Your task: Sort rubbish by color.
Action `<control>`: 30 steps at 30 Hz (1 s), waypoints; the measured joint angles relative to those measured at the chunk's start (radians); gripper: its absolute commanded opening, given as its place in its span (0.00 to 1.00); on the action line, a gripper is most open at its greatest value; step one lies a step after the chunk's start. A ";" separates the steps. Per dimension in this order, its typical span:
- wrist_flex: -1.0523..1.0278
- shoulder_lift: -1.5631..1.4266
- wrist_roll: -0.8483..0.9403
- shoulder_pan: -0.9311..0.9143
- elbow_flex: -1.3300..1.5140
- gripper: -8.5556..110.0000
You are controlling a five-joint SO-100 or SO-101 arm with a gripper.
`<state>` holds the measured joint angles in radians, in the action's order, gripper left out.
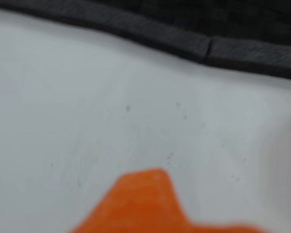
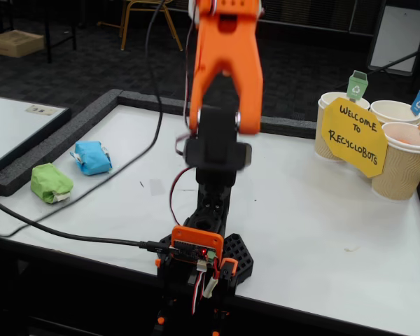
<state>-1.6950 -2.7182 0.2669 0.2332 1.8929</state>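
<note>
In the fixed view a green paper wad point(image 2: 51, 183) and a blue paper wad point(image 2: 92, 157) lie close together on the white table point(image 2: 322, 224) at the far left. Inside the nearest paper cup point(image 2: 402, 168) there is an orange tint; I cannot tell whether it is the orange wad. The orange arm point(image 2: 224, 70) rises from its base point(image 2: 199, 255) out of the top of that view, and the gripper is hidden there. In the blurred wrist view only one orange finger point(image 1: 145, 204) juts in from the bottom edge over bare table, with nothing seen in it.
Two more beige cups point(image 2: 334, 112) point(image 2: 394, 110) with small flags stand at the back right behind a yellow sign point(image 2: 353, 136). A dark foam border point(image 2: 56, 140) point(image 1: 184, 41) rims the table. A black cable point(image 2: 70, 227) runs across the front left.
</note>
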 measured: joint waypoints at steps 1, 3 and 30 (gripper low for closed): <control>-0.005 -0.028 0.000 0.005 0.003 0.07; -0.017 -0.078 0.000 0.025 0.003 0.07; 0.118 -0.015 0.000 0.770 0.183 0.07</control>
<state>-1.5769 -2.7336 0.2669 1.0032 2.0755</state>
